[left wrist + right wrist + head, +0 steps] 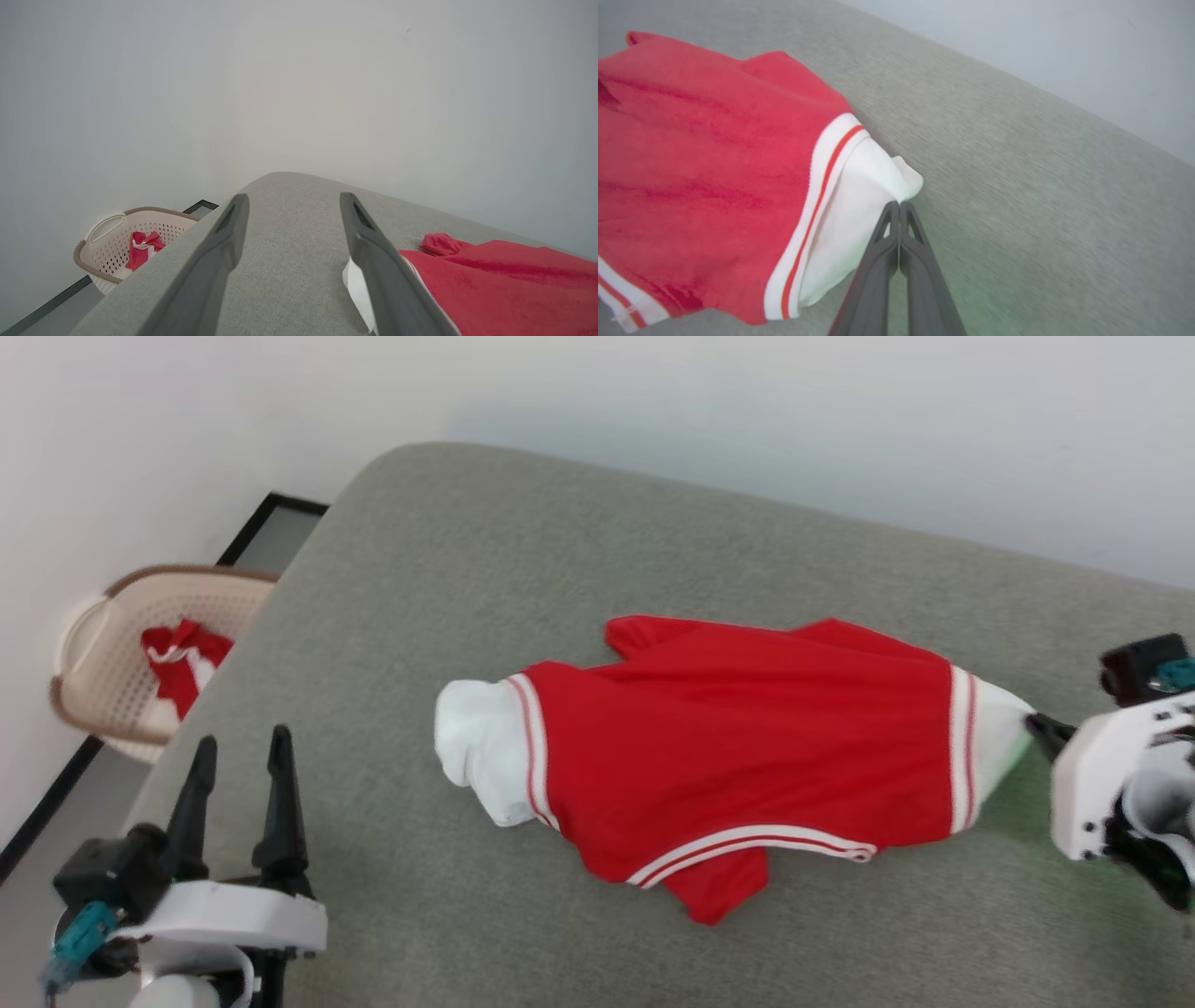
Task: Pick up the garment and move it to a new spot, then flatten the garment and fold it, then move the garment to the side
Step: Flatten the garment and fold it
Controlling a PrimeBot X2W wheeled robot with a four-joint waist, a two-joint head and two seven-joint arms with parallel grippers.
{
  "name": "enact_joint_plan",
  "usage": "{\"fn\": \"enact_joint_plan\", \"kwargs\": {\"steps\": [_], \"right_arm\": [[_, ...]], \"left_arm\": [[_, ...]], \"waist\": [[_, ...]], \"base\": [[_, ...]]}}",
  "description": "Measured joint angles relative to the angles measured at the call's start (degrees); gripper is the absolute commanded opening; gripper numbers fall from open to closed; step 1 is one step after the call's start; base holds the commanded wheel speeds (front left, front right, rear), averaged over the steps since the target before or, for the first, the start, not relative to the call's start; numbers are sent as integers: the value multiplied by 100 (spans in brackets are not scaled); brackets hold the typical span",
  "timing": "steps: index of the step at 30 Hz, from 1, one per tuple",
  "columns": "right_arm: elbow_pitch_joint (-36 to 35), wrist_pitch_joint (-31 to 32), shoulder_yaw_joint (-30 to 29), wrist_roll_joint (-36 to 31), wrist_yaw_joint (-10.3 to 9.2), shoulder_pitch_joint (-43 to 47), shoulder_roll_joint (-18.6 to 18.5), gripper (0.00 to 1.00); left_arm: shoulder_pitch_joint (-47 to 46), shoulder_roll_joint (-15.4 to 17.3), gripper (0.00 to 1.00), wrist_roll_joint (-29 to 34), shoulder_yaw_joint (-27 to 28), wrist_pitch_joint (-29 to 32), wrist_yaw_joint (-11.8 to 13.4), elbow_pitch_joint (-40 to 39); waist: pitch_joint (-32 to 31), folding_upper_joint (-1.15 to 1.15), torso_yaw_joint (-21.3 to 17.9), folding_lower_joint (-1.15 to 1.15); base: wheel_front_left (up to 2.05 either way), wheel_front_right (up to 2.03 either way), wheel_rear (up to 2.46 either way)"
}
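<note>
One garment (738, 747), one grey cushion (560, 541), one basket (103, 663), one cloth wad (182, 663), two end effectors (242, 739) (1034, 721)

Fingers of the right tool (899, 205) are seen pressed together, with the white panel edge of the garment (714, 163) pinched at the tips. The red body is spread on the grey upholstered surface (1041, 210) — blurred.

The red garment (738, 737), white-striped with white ends, lies stretched out and wrinkled on the grey cushion (467, 569).
</note>
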Motion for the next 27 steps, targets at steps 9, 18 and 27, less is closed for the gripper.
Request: {"fn": "enact_joint_plan", "kwargs": {"steps": [9,18,27], "right_arm": [[-427,472,-973,-101,0,917,-388,0],[-546,572,-1817,-436,-1,1778,-14,0],[-355,479,-1926,-649,-1,1762,337,100]], "left_arm": [[247,79,100,124,102,-1,-32,24],[356,127,100,130,59,5,-47,59],[417,176,100,113,49,53,-12,19]], "waist": [[-323,0,-409,0],[-575,0,-711,0],[-662,0,-932,0]], "base": [[0,0,0],[0,0,0],[0,0,0]]}}
